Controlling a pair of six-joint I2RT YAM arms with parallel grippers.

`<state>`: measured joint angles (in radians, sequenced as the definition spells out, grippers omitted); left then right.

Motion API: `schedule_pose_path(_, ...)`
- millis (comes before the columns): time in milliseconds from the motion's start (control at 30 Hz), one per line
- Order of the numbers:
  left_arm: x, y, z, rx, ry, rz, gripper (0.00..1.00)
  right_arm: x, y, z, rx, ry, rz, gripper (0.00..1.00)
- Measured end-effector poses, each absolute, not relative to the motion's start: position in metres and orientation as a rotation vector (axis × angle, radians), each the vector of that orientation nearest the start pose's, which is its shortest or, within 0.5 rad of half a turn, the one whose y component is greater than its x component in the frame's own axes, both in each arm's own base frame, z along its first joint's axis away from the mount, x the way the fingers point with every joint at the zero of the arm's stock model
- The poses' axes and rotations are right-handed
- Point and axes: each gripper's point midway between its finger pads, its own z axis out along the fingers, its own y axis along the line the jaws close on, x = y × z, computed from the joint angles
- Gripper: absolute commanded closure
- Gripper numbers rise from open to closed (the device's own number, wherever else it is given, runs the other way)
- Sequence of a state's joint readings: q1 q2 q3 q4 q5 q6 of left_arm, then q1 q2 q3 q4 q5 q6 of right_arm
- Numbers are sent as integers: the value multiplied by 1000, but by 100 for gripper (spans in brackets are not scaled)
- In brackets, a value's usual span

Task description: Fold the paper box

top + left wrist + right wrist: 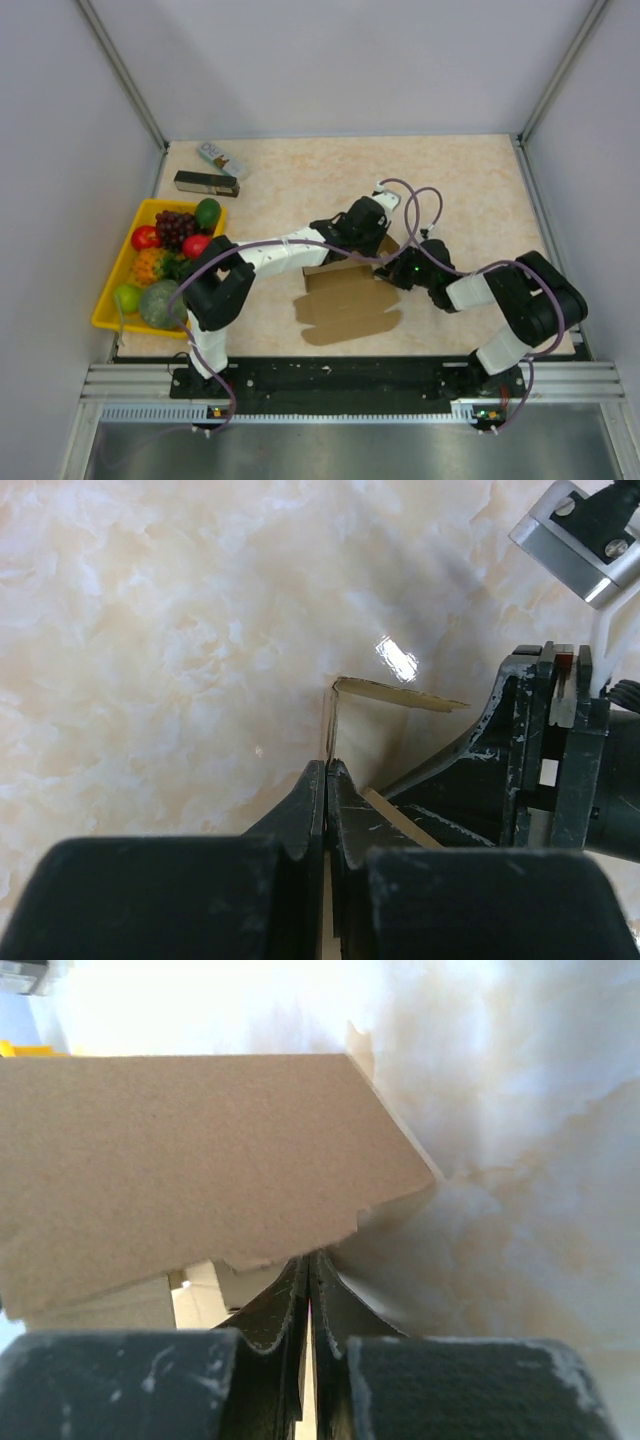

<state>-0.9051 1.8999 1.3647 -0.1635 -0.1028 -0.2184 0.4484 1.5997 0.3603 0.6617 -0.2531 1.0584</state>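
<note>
A partly folded brown paper box [345, 300] lies mid-table [300, 170]. The left gripper [327, 780] is clamped on a thin upright flap edge. The right gripper [308, 1270] is pinched shut on a raised flap beside it. Folding seems to be at an early step; next, both flaps likely need creasing upright together.

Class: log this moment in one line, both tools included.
task: fold paper box | left tool: shut on its edge | right tool: shut on its flap | state: flap raised
</note>
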Motion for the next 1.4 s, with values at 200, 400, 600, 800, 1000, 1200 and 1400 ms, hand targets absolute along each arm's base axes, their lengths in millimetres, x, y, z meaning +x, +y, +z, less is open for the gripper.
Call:
schedule_pose_path(200,323,-396,98,723,2185,-475,100,266,204,30,427,2336,946,86)
schedule_pose_path(400,324,-397,99,730,2179,-473,100,253,170,73,309,2250,789,64)
schedule_pose_path(600,323,-396,98,734,2176,-471,100,256,138,89,201,2237,599,52)
schedule_pose_path(800,323,-397,99,747,2170,-471,100,294,145,106,12,2224,580,54)
schedule_pose_path(1000,322,-398,99,765,2164,-478,100,306,162,101,-171,2214,638,54)
schedule_pose_path(1200,321,-399,99,781,2161,-490,100,313,168,96,-258,2213,643,64)
schedule_pose_path(1400,318,-398,99,794,2158,-497,69,319,169,91,-286,2229,618,96)
